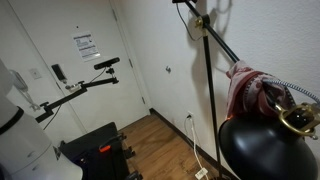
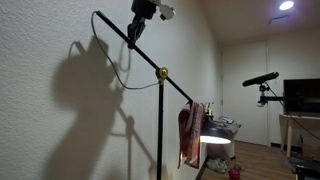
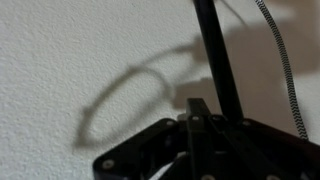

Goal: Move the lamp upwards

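The lamp has a thin black pole (image 1: 208, 100) and a slanted hinged arm (image 2: 128, 43) with a brass joint (image 2: 162, 73). Its glossy black dome shade (image 1: 265, 150) hangs low, with a red-white cloth (image 1: 245, 88) draped above it. The shade (image 2: 214, 141) and cloth (image 2: 189, 131) also show in the exterior view from the side. My gripper (image 2: 141, 24) is high up at the upper end of the arm, also seen at the top edge (image 1: 200, 16). In the wrist view my dark fingers (image 3: 200, 118) are shut against the black arm rod (image 3: 214, 50).
A braided cord (image 3: 283, 70) hangs beside the rod, close to the white wall. A black camera on a thin tripod arm (image 1: 104, 64) stands near the door (image 1: 60, 50); it also shows in an exterior view (image 2: 262, 78). A dark monitor (image 2: 302, 95) sits on a table.
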Robot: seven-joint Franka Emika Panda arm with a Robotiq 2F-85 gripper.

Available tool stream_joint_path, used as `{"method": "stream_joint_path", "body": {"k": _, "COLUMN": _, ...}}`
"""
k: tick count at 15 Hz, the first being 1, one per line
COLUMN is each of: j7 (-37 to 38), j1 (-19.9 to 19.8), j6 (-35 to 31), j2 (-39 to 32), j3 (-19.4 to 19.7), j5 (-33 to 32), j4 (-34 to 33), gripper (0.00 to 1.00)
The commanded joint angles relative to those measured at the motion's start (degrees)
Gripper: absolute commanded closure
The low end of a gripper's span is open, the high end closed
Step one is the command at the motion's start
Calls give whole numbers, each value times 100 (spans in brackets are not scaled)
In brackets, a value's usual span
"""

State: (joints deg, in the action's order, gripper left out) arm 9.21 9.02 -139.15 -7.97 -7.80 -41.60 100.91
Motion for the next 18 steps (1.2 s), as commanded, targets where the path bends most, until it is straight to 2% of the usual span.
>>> {"method": "stream_joint_path", "body": {"k": 1, "j7": 19, "j1": 168, "j6": 214, "j2": -142, "j3": 4, "j5": -111, "j4": -18, "gripper": 100}}
{"method": "stream_joint_path", "body": {"k": 10, "j7": 20, "j1": 253, "j6": 414, "j2": -180, "j3": -36, "j5": -315, "j4": -9, "gripper": 100}}
{"method": "stream_joint_path", "body": {"k": 11, "j7": -15, "j1": 163, "j6": 253, "j2": -7, "j3": 28, "j5": -302, "j4": -12, "gripper": 100}}
{"method": "stream_joint_path", "body": {"k": 18, "j7": -15, "j1": 132, "j6": 259, "j2": 37, "j3": 57, "j5": -303, "j4": -30, "gripper": 99}}
